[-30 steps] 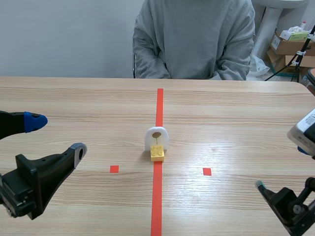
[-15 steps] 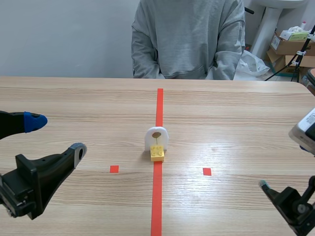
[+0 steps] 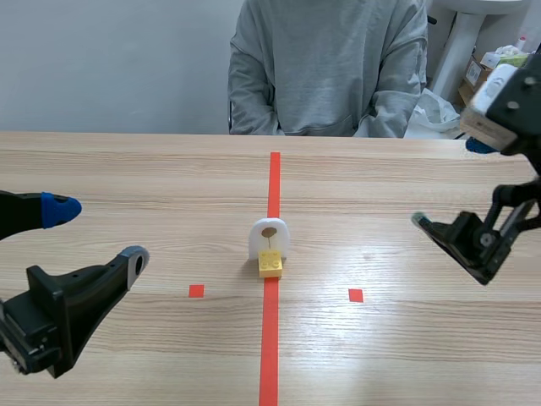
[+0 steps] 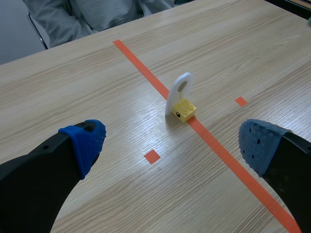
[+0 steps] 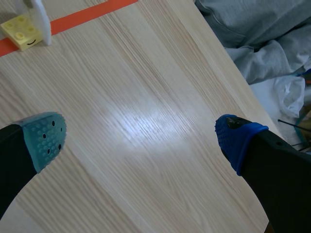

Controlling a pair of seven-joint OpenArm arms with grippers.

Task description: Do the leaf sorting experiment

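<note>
Leaf card [image 4: 181, 92], upright on yellow brick [image 4: 185, 110], well ahead of left gripper [image 4: 171, 143], centred on the gap of its spread, empty fingers. Off beyond one finger of right gripper [image 5: 142, 138], likewise spread wide, empty. Probably left's reach.

The person [image 3: 330, 68] is cut off above the shoulders in the scene view. The brown piece [image 3: 269, 230] on the white plaque [image 3: 256, 242] is too small to identify.

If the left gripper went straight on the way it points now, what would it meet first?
The open left gripper would probably meet the table well beyond the small red square mark, past the yellow brick and white card. Depth is unclear.
</note>
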